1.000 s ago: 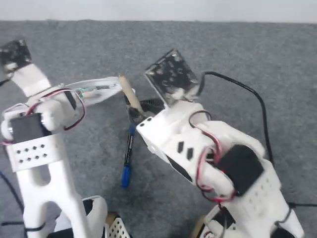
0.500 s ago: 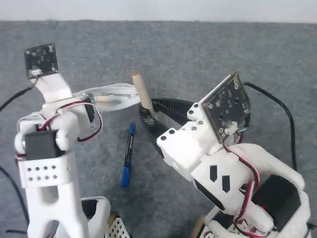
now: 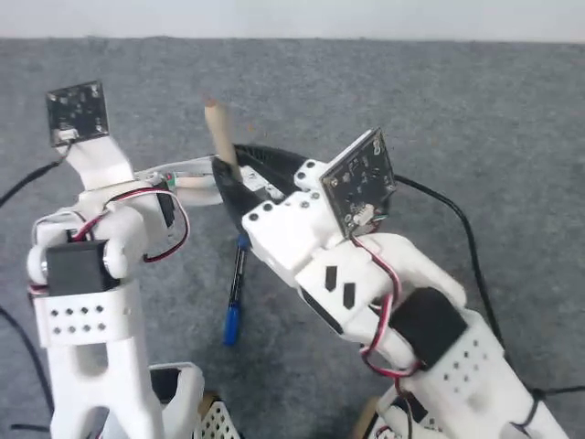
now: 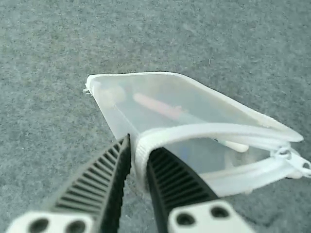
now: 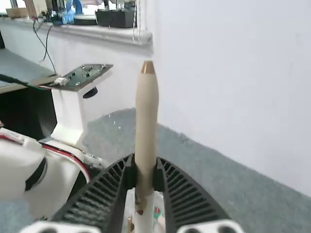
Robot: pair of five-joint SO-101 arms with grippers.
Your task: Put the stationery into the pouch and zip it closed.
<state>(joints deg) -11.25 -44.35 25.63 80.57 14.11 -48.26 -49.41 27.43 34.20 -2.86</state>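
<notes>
Pouch (image 4: 184,111): one, rim pinched in the clenched left gripper (image 4: 138,162). Right gripper (image 5: 144,177) grasps one beige pen (image 5: 146,121) upright. One blue pen (image 3: 236,291) lies lower centre-left.

No writing, number or sign can be read here. Any print on the pouch (image 4: 184,111), the blue pen (image 3: 236,288), the tan pen (image 5: 146,121) or the circuit board (image 3: 76,112) is too small to make out.

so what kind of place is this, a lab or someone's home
Probably a robotics lab or workshop rather than a home. Two white robot arms stand on a grey felt-like mat, and the right wrist view shows a plain white wall and a sill crowded with gear and cables.
</notes>
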